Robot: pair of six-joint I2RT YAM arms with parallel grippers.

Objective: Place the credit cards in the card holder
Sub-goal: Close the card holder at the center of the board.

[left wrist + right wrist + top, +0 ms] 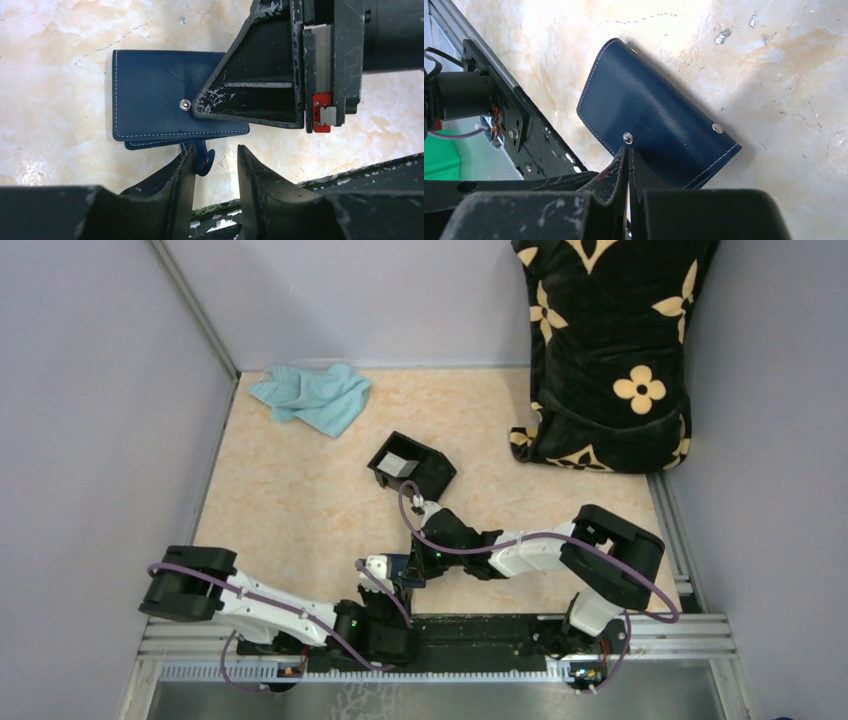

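Two black fingers (pixel 170 192) of the left gripper (pixel 215 162) are seen right up close in the left wrist view; they are held apart, and nothing is gripped between them; a small blue tab (pixel 202 159) is seen sticking into the gap, just beside one finger. Past them, a small dark blue folding wallet (pixel 150 95) is laid flat on the pale orange stone-look table (pixel 50 50), near the arm bases at the near edge; a small silver snap (pixel 185 104) is seen on its top flap. The right gripper (pixel 628 162) is closed, with its two fingers pressed nearly together; its tip is set on the wallet right beside the snap; whether any of the flap is pinched cannot be told. Farther back, well apart from the wallet, a black square open box (pixel 437 472) is placed near the middle of the table; a pale flat card (pixel 400 465) is seen lying inside it. A crumpled light blue cloth (pixel 312 397) is spread at the far left; a black cushion with yellow flowers (pixel 610 350) is propped in the far right corner.
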